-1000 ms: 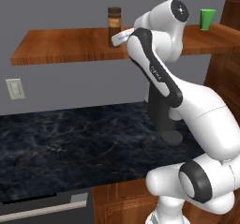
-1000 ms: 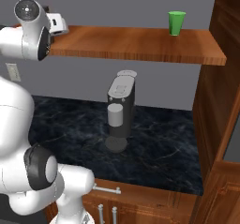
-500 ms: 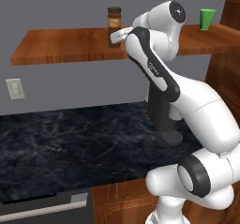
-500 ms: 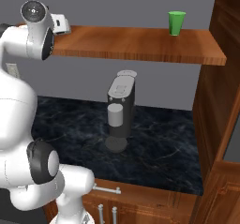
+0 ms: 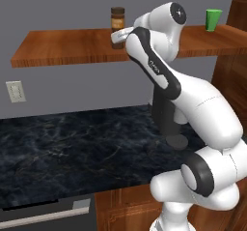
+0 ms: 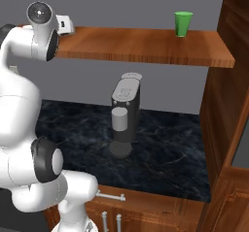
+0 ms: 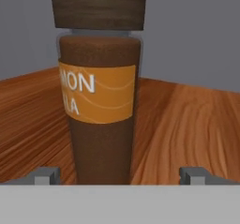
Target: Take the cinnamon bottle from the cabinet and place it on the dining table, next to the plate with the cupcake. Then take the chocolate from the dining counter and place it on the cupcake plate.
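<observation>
I've got the gripper [image 7: 120, 176] spread wide in front of the cinnamon bottle [image 7: 100, 85], which stands upright on the cabinet [image 5: 67, 44] shelf, not yet grasped, so both the bottle and chocolate placements remain undone.

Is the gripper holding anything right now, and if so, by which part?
Nothing is held. The gripper is open, its jaws set wide in front of the cinnamon bottle, which stands upright on the cabinet shelf.

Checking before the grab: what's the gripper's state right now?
Gripper: open, jaws in front of the cinnamon bottle, holding nothing.
</observation>
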